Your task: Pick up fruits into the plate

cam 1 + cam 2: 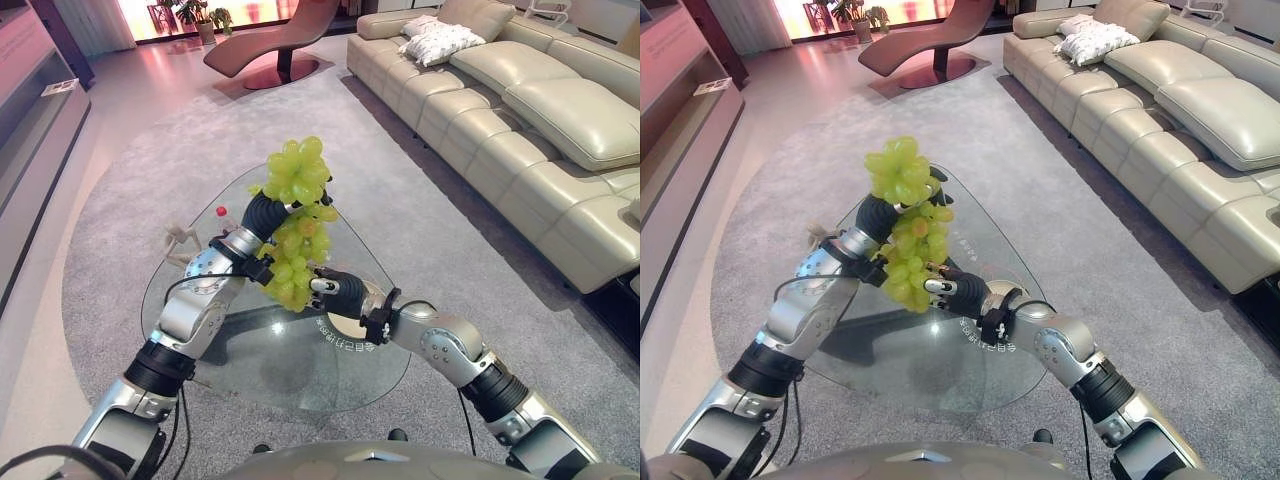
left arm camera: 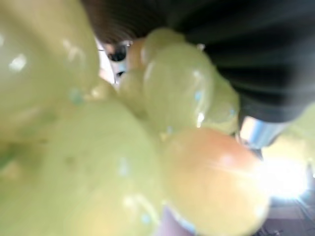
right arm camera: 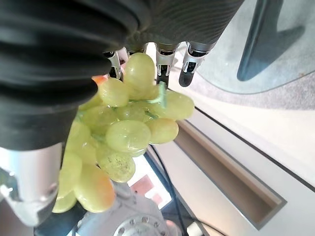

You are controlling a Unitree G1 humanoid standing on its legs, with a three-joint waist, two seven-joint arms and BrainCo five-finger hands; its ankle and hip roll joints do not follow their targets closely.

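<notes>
A large bunch of green grapes [image 1: 297, 215] hangs in the air above the glass table [image 1: 250, 350]. My left hand [image 1: 263, 217] is shut on its middle, and the fruit crowds the left wrist view [image 2: 147, 147]. From the right, my right hand [image 1: 338, 291] reaches in, its relaxed fingers [image 3: 165, 61] touching the lower end of the bunch [image 3: 125, 132]. Under that hand a pale plate [image 1: 341, 329] with a printed rim lies on the table, mostly hidden by the wrist.
A small red-topped thing [image 1: 221, 212] and a pale object [image 1: 180, 243] sit on the far left of the table. A cream sofa [image 1: 520, 110] runs along the right, with a brown lounge chair [image 1: 280, 40] at the back. Grey carpet surrounds the table.
</notes>
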